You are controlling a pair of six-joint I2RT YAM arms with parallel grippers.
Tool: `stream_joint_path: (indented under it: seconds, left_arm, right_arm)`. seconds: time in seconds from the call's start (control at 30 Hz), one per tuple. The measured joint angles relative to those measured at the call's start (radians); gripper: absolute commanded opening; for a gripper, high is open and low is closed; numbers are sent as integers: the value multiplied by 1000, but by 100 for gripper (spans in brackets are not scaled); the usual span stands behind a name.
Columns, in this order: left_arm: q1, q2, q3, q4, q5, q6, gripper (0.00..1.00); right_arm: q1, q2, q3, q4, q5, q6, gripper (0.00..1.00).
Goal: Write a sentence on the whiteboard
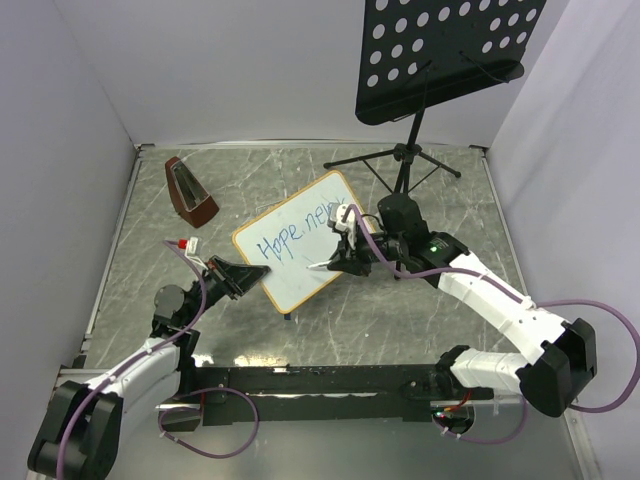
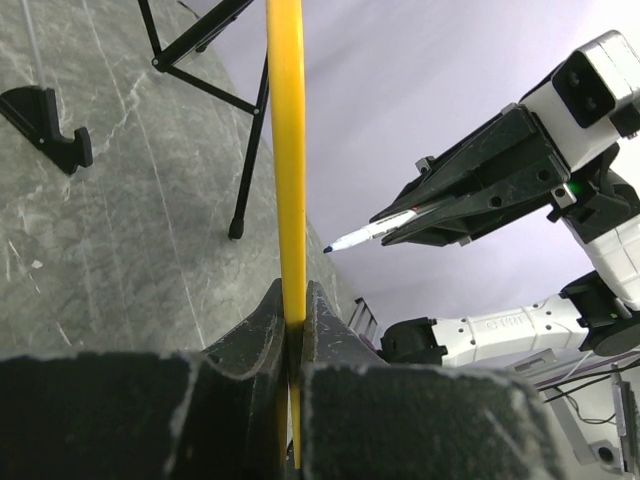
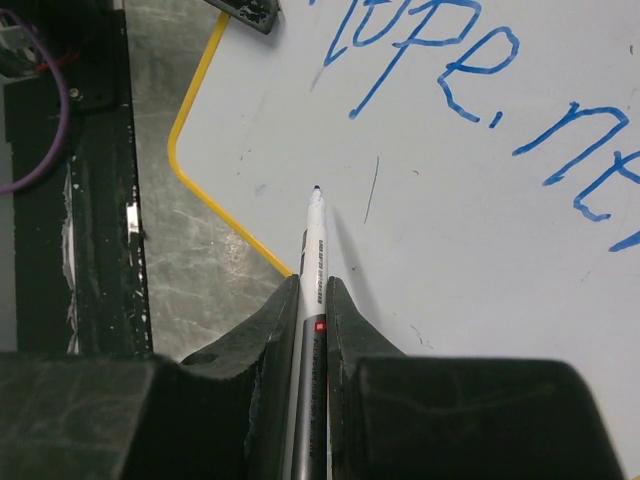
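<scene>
left gripper is clamped tight on the board's yellow edge at its near-left side, and holds it tilted mid-table. right gripper pinches a marker, jaws pressed on the barrel, tip aimed at the blank white below the sentence. in the left wrist view the tip sits just off the face, not touching. the blue writing reads "hope." plus the start of a next word, rest hidden by the right arm. table is grey marble-look, pale walls around it, black stand back right, brown wedge back left.
</scene>
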Motion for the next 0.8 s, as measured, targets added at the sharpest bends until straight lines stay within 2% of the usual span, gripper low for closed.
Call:
stream_joint_path:
  seconds: [0.43, 0.8]
  left_arm:
    - [0, 8, 0, -6, 0, -16, 1]
    - [2, 34, 0, 0, 0, -19, 1]
  right_arm:
    - [37, 19, 12, 51, 154, 0, 0]
    - [71, 81, 43, 72, 209, -1, 0]
